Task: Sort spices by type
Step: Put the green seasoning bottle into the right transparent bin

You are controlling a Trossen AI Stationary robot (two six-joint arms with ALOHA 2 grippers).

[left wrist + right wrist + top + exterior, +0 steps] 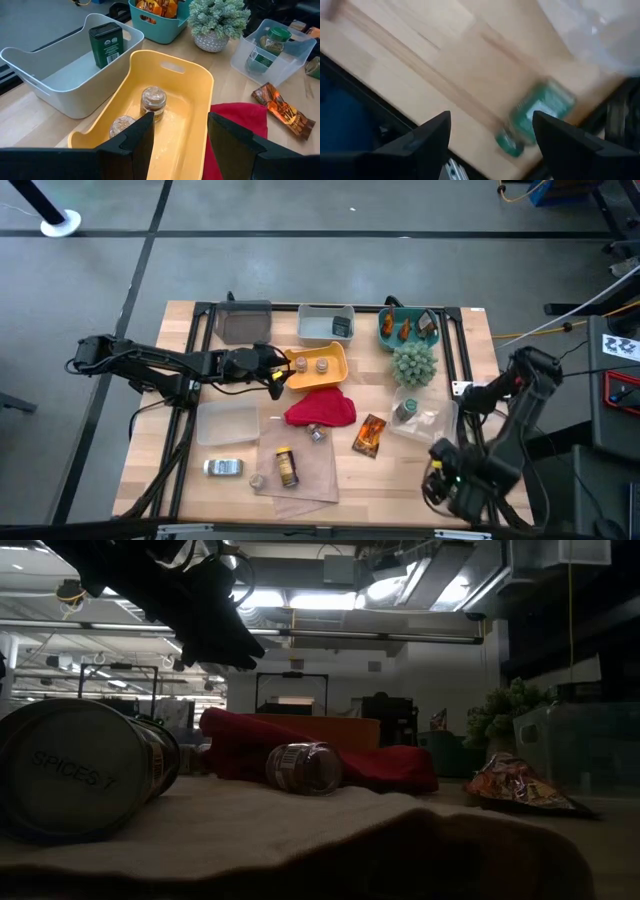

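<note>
2 tan-topped pots (152,101) sit inside the yellow tray (333,370), close together at its near end. The left gripper (277,372) hovers over that tray's edge, jaws parted and empty. 1 dark tin (106,44) stands upright in the grey-white bin (60,75) beside the yellow tray. Orange-brown sachets (403,329) fill the teal bin (385,328) at the far side, next to the fuzzy green plant (414,364), which stands between the teal bin and the clear container (287,52). 1 green-lidded jar (270,44) stands in that clear container. 1 loose sachet (370,434) lies on the table near the red cloth (320,410). The red cloth partly overlaps the yellow tray's corner and touches 1 small silver-capped jar (303,768) lying on its side. On the brown cloth lie 1 yellow-capped brown bottle (287,466) and 1 small pot (257,481); 1 silver tin (223,468) lies just beside the cloth. The right gripper (438,480) moves at the near right edge, jaws spread and empty, above 1 green-labelled jar (536,116) lying on the table.
</note>
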